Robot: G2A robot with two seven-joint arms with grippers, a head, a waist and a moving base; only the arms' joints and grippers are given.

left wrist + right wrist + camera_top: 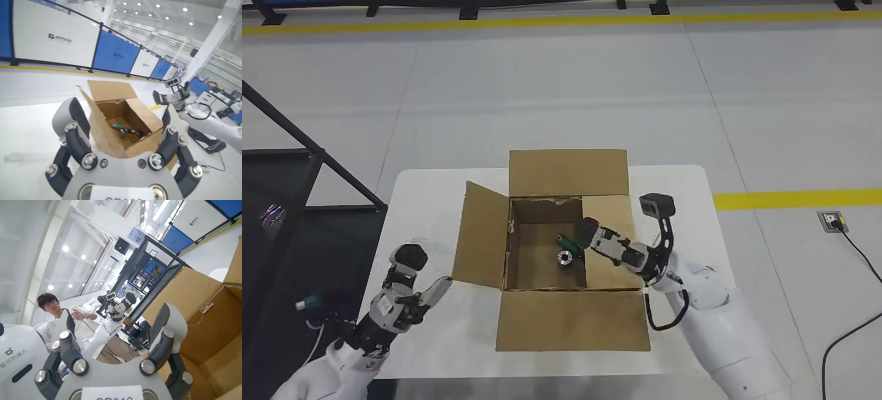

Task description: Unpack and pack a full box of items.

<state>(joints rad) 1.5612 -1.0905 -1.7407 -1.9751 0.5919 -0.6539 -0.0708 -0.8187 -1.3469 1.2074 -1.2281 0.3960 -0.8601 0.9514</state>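
An open cardboard box (567, 172) stands in the middle of the white table (427, 205), all flaps but the right one folded out. On its floor lie a green item (568, 243) and a small metal cylinder (564, 260). The left wrist view looks into the box (111, 91) and shows the green item (118, 126) and the cylinder (122, 134). My left gripper (427, 272) (122, 117) is open and empty, left of the box's left flap. My right gripper (589, 238) (115, 321) is open and empty at the box's right wall (198, 298), above the opening.
A black frame (282, 190) stands off the table's left side. The box's near flap (572, 320) lies flat towards the table's front edge. Bare table shows left of the box and at the far right corner (672, 185).
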